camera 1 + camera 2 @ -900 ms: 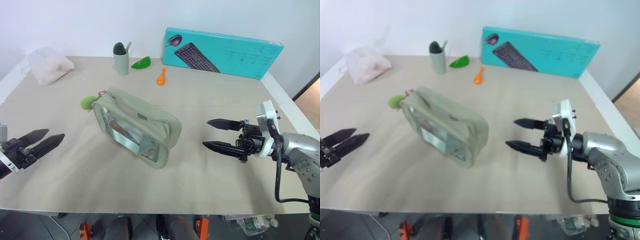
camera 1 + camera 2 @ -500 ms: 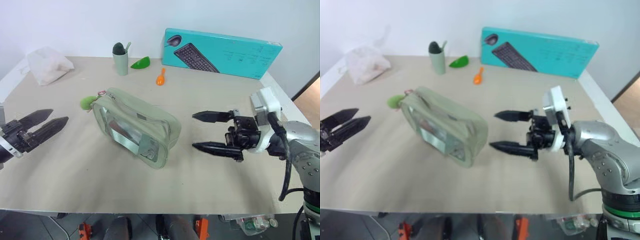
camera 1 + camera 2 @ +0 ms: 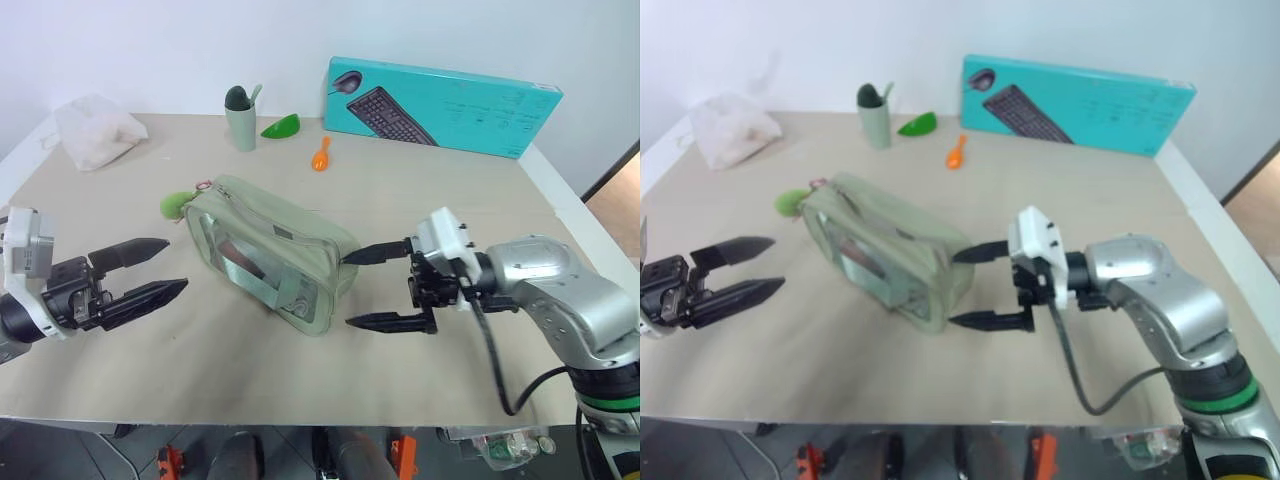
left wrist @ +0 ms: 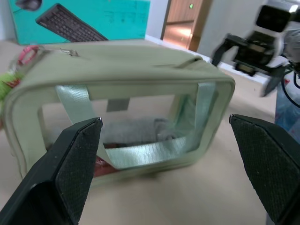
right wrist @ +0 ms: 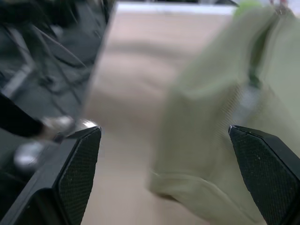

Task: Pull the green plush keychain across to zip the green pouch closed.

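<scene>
With both the left claw and right claw spread wide and empty either side of the green pouch, the green plush keychain at its far-left corner sits ungrasped, so an unsteadied pouch would likely slide across the desk when pulled.

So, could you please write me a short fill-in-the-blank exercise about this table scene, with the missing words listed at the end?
1. The green plush keychain hangs at the end of the green pouch nearer the robot's ____ arm.
2. Both the left gripper and the right gripper have their fingers ____.
3. The orange spoon lies in front of a teal box that pictures a ____.
4. The white plastic bag sits at the table's far ____ corner.

Missing words: left; open; keyboard; left
</scene>
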You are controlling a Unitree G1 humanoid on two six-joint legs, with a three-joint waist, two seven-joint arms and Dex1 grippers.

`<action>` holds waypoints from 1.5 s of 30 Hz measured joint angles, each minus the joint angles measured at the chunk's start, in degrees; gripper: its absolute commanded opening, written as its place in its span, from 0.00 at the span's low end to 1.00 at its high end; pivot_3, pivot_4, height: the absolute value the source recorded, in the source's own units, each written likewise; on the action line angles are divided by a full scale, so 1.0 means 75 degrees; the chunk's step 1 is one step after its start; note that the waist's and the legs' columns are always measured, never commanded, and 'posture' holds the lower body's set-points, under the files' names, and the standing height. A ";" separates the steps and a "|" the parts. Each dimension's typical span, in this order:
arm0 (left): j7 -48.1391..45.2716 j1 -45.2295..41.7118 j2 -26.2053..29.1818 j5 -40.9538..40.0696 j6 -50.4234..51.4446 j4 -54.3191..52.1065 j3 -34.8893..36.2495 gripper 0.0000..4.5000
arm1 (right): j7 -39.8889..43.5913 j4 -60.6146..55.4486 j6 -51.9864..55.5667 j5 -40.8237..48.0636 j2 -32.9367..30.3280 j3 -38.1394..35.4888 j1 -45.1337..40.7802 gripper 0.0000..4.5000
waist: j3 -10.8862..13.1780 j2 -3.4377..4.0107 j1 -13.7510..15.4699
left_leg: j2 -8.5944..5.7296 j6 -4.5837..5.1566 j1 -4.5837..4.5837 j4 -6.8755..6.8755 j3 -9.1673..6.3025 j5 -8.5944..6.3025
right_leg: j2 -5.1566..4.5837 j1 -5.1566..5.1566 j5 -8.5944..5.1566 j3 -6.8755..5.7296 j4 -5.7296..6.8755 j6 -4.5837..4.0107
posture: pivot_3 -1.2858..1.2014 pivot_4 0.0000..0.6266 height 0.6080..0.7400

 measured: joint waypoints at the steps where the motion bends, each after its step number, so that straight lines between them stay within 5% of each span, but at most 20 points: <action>1: 0.0001 0.0037 0.0000 0.0005 -0.0006 -0.0039 -0.0001 1.00 | 0.0022 0.0184 -0.0129 -0.0126 0.0141 0.0084 -0.0120 1.00 | 0.0001 0.0001 -0.0004 | 0.0001 0.0000 -0.0003 -0.0001 0.0002 0.0000 | 0.0001 -0.0003 0.0000 0.0002 0.0001 -0.0001 | 0.52 0.24 1.00; 8: 0.0123 0.0140 -0.0009 0.0005 -0.0097 -0.0130 0.0005 1.00 | 0.0164 0.0543 -0.0646 -0.0647 0.0819 0.0473 -0.0484 1.00 | 0.0000 0.0000 0.0002 | 0.0001 -0.0001 -0.0004 -0.0005 -0.0003 -0.0001 | 0.0000 -0.0002 -0.0004 0.0000 0.0000 -0.0008 | 0.52 0.24 1.00; 19: 0.0350 0.0234 -0.0067 0.0018 -0.0249 -0.0160 0.0040 1.00 | 0.0339 0.1153 -0.1203 -0.1213 0.1339 0.0741 -0.0503 0.11 | 0.0000 0.0001 0.0002 | 0.0004 -0.0001 0.0000 0.0005 -0.0001 -0.0001 | 0.0003 -0.0001 -0.0001 0.0001 0.0011 -0.0009 | 0.52 0.24 1.00; 21: 0.0358 0.0252 -0.0083 0.0003 -0.0263 -0.0160 0.0041 1.00 | 0.0431 0.1220 -0.1286 -0.1268 0.1337 0.0741 -0.0503 0.01 | 0.0000 0.0001 0.0002 | 0.0008 -0.0001 0.0000 0.0008 -0.0003 0.0000 | 0.0008 -0.0001 -0.0001 -0.0002 0.0014 -0.0010 | 0.52 0.24 1.00; 33: 0.1336 -0.0486 -0.0314 -0.1355 -0.0144 0.0704 0.0753 1.00 | 0.1673 0.3131 -0.2557 -0.1821 0.0269 0.0301 -0.1412 0.01 | 0.0005 0.0008 0.0020 | -0.0007 0.0001 -0.0007 0.0037 0.0004 -0.0002 | -0.0012 0.0004 0.0004 0.0001 0.0015 -0.0007 | 0.52 0.24 1.00; 45: 0.1739 -0.0552 -0.0343 -0.1738 -0.0054 0.0977 0.0764 1.00 | 0.2740 0.4100 -0.2526 -0.1356 0.0543 0.0101 -0.1705 0.01 | 0.0005 0.0008 0.0014 | 0.0000 0.0000 -0.0009 0.0042 0.0003 -0.0004 | -0.0006 0.0003 0.0008 0.0000 0.0019 -0.0013 | 0.52 0.24 1.00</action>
